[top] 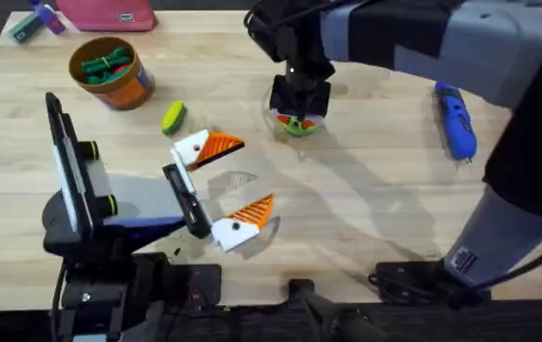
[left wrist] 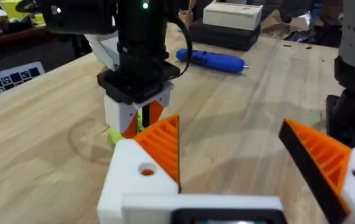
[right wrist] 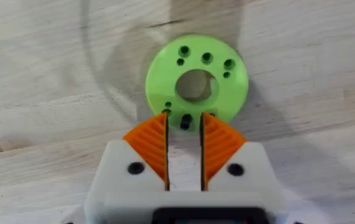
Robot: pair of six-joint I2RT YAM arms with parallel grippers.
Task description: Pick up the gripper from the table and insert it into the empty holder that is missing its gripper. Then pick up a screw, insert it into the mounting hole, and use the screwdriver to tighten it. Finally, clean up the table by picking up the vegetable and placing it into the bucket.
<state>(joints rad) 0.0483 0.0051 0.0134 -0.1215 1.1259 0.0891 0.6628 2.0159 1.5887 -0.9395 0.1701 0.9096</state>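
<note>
The lime-green holder (right wrist: 224, 93) lies flat on the table, its central opening showing bare wood. My right gripper (right wrist: 184, 118) hangs straight over its near rim, fingers drawn to a narrow gap with one of the holder's small dark holes between the tips. From overhead the right gripper (top: 300, 112) covers most of the holder (top: 300, 127). My left gripper (top: 252, 173) rests open and empty left of it. The yellow-green vegetable (top: 174, 117) lies by the orange bucket (top: 126, 92). The blue screwdriver (top: 456, 119) lies at the far right, also seen as the screwdriver (left wrist: 212, 60).
Dark green pieces (top: 107, 65) sit inside the bucket. A pink pouch (top: 109, 14) lies at the table's back edge. A white box on a dark case (left wrist: 232, 15) stands behind the screwdriver. Bare wood stretches between the holder and the screwdriver.
</note>
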